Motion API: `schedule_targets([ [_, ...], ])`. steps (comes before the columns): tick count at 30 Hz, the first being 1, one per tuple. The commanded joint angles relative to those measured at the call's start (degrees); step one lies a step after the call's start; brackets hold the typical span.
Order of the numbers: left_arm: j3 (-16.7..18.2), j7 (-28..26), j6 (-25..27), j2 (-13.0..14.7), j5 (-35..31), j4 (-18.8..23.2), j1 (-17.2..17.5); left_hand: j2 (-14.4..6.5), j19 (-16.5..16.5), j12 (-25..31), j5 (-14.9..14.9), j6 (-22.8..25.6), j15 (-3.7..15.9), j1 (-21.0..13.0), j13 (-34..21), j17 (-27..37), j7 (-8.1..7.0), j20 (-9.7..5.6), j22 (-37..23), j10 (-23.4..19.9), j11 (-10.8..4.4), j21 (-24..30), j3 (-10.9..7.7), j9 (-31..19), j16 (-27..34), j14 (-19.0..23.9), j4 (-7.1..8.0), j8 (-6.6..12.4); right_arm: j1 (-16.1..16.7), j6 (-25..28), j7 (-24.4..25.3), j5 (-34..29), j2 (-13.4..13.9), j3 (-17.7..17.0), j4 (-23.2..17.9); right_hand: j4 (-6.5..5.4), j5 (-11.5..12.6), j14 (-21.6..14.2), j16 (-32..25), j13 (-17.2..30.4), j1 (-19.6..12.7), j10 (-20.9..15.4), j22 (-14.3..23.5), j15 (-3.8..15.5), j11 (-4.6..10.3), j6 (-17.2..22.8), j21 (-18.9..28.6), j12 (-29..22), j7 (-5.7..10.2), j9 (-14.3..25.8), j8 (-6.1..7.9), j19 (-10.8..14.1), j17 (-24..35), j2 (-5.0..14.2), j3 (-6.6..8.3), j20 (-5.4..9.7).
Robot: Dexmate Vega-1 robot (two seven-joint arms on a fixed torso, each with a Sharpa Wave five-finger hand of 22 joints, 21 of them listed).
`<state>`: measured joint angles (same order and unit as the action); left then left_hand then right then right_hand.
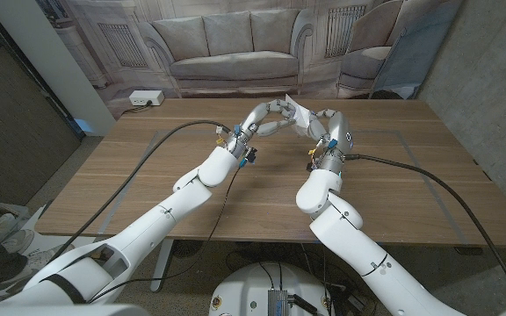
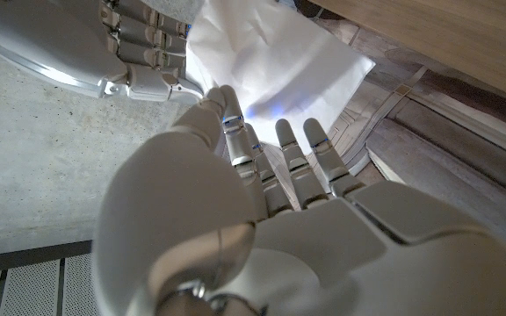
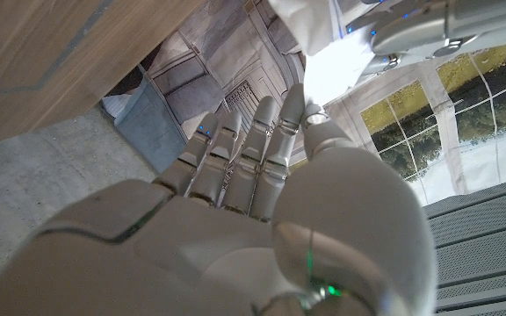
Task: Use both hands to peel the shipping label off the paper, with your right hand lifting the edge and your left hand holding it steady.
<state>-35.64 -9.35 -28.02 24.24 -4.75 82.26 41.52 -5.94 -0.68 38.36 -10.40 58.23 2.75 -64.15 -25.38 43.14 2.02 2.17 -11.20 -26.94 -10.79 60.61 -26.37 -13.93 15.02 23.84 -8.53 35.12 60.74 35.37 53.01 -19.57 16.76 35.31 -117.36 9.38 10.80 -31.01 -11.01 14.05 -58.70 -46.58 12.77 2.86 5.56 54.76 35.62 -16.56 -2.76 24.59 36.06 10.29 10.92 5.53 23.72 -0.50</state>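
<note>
The white paper (image 1: 293,112) is hanging in the air above the far middle of the wooden surface (image 1: 148,175), pinched between both hands. The left hand (image 1: 266,118) is gripping one edge with its fingertips (image 2: 227,101); the right hand (image 1: 323,125) is holding the opposite edge.

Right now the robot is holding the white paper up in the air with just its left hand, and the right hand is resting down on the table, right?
Not quite. The white paper is up in the air, but both hands hold it: the left hand and the right hand meet at it above the table. The head view shows this.
</note>
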Motion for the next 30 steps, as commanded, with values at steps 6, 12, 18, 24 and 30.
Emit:
schedule_targets([
  [6,0.36,-0.03,-0.35,0.15,0.43,-0.24,0.47,-0.20,0.39,0.04,-0.20,0.59,7.27,-0.01,-0.16,0.36,0.08,0.05,-0.01,-0.14,-0.46,0.47,-0.82,-6.63,-0.39,0.22,0.25,0.07,-1.79,-1.26,3.68,-0.93,-2.30,-0.45,3.88,-0.22,0.19,0.24,0.13,0.24,-0.46,-0.12,0.08,6.08,0.34,0.52,0.36,-0.54,0.05,0.25,0.40,0.34,-0.09,-0.46,0.08,0.27],
  [12,0.37,0.12,-0.34,0.24,0.48,-0.24,0.48,-0.14,0.48,0.00,-0.19,0.53,7.29,0.09,-0.19,0.40,0.02,0.06,0.00,-0.10,-0.37,0.58,-0.89,-6.69,-0.47,0.22,0.28,0.02,-2.36,-1.75,4.30,-0.90,-2.80,-0.64,4.90,-0.32,0.23,0.16,0.09,0.26,-0.46,-0.09,0.03,6.11,0.45,0.64,0.46,-0.59,0.10,0.21,0.36,0.25,-0.10,-0.51,0.14,0.33],
  [18,0.44,-0.01,-0.35,0.32,0.31,-0.13,0.55,-0.12,0.56,0.00,-0.20,0.58,7.35,0.07,-0.21,0.49,0.18,0.12,0.02,-0.13,-0.40,0.66,-0.96,-6.80,-0.45,0.31,0.24,0.04,-3.15,-2.04,5.08,-0.95,-3.47,-0.95,6.18,-0.35,0.27,0.20,0.12,0.29,-0.52,-0.18,-0.01,6.13,0.60,0.72,0.61,-0.67,0.07,0.17,0.29,0.26,-0.14,-0.62,0.20,0.40],
  [24,0.44,-0.07,-0.45,0.34,0.20,-0.18,0.58,-0.10,0.52,-0.04,-0.19,0.53,7.24,0.10,-0.18,0.58,0.20,0.10,0.03,-0.18,-0.40,0.80,-1.01,-6.91,-0.49,0.29,0.23,0.02,-3.75,-1.91,5.69,-1.09,-4.02,-1.16,7.07,-0.45,0.29,0.13,0.08,0.31,-0.46,-0.16,-0.05,6.17,0.76,0.76,0.72,-0.71,0.25,0.20,0.26,0.24,-0.14,-0.70,0.20,0.42],
  [30,0.64,-0.27,-0.15,0.58,0.18,0.37,0.97,-0.07,0.53,-0.09,-0.19,0.69,7.34,0.19,-0.15,0.64,0.25,0.05,0.04,-0.13,-0.41,0.90,-1.05,-6.92,-0.56,0.22,0.27,0.03,-4.17,-2.13,5.98,-0.84,-4.42,-1.57,7.77,-0.49,0.34,0.17,0.10,0.33,-0.48,-0.16,-0.10,6.15,0.68,0.82,0.83,-0.76,0.27,0.16,0.20,0.15,-0.15,-0.76,0.27,0.41],
])
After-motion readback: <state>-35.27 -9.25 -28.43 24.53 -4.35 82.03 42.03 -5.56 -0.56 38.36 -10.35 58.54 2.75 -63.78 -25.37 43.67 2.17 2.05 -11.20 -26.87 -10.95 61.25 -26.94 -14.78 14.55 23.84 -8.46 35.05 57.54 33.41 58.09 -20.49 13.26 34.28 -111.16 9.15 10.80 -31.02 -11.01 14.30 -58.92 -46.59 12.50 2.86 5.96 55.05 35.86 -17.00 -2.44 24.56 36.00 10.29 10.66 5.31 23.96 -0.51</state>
